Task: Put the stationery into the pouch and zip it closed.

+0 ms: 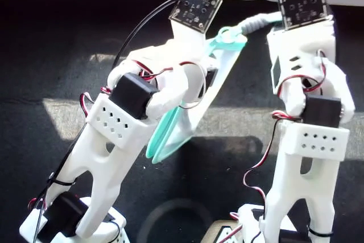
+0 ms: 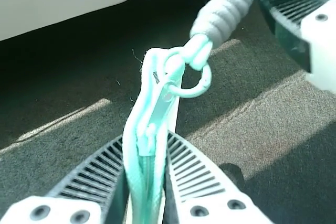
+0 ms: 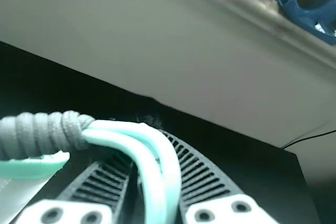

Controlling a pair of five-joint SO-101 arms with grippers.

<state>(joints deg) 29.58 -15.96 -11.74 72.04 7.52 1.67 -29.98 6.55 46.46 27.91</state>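
One mint-green pouch (image 1: 224, 61) with a clear side hung tilted above the dark table (image 1: 57, 38), a wrapped cord (image 2: 220, 11) tied to its ring (image 2: 202, 85). Part of it lay hidden behind the left arm (image 1: 142, 103), its contents unreadable. The left gripper (image 2: 149, 148) clamped its zip edge; the right gripper (image 3: 149, 156) pinched the cord's loop.

Hard sunlight is cast in bands across the dark table (image 1: 62, 118), seemingly from one side; the white arms (image 1: 310, 140) are glared out, and the pouch (image 1: 165, 135) is lit through.
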